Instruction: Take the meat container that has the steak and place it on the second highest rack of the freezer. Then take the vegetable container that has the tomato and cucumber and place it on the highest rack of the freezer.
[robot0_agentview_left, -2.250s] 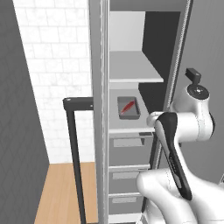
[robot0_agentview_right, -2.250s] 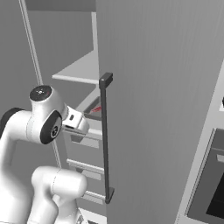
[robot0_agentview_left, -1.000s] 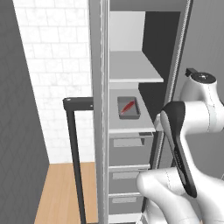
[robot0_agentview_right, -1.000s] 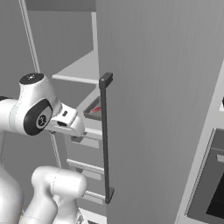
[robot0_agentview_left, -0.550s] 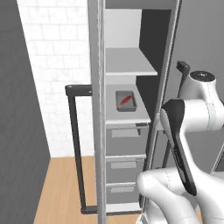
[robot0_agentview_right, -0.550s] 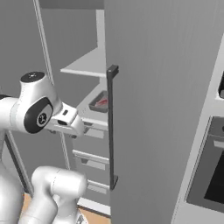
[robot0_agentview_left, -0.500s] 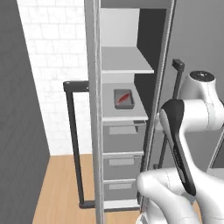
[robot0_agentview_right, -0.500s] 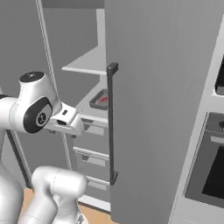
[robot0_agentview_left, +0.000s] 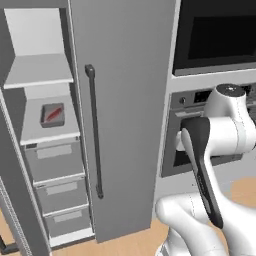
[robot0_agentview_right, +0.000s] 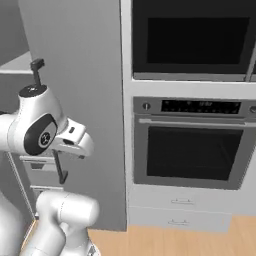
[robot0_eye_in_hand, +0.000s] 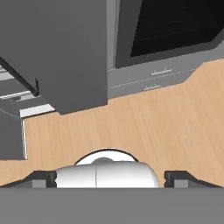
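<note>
Left base view, left to right. Freezer (robot0_agentview_left: 45, 150) stands open at the left of the frame, with pale shelves above and three grey drawers (robot0_agentview_left: 57, 190) below. Top rack (robot0_agentview_left: 37, 70), upper left, is bare. On the next shelf down sits the meat tray (robot0_agentview_left: 52, 115), flat, with the steak (robot0_agentview_left: 53, 113) lying diagonally inside it. Just right of the shelves is a tall grey panel (robot0_agentview_left: 125, 115) with a black bar handle (robot0_agentview_left: 94, 130). Ovens (robot0_agentview_left: 215, 35) fill the upper right. Arm (robot0_agentview_left: 215, 150) rises from the lower right, in front of the lower oven.

Right base view: arm (robot0_agentview_right: 40, 130) at left, grey panel (robot0_agentview_right: 75, 90) behind it, and a bit of handle (robot0_agentview_right: 36, 70) above the arm. Two black-glass ovens (robot0_agentview_right: 192, 150) at centre and right, with pale drawers below them and wood floor (robot0_agentview_right: 165, 242) along the bottom.

Hand view: points down at the wood floor (robot0_eye_in_hand: 144, 127); grey panel upper left, oven base upper right. Gripper (robot0_eye_in_hand: 109, 178): the two fingertips (robot0_eye_in_hand: 41, 178) sit far apart at the bottom corners, jaws spread wide, nothing between them.
</note>
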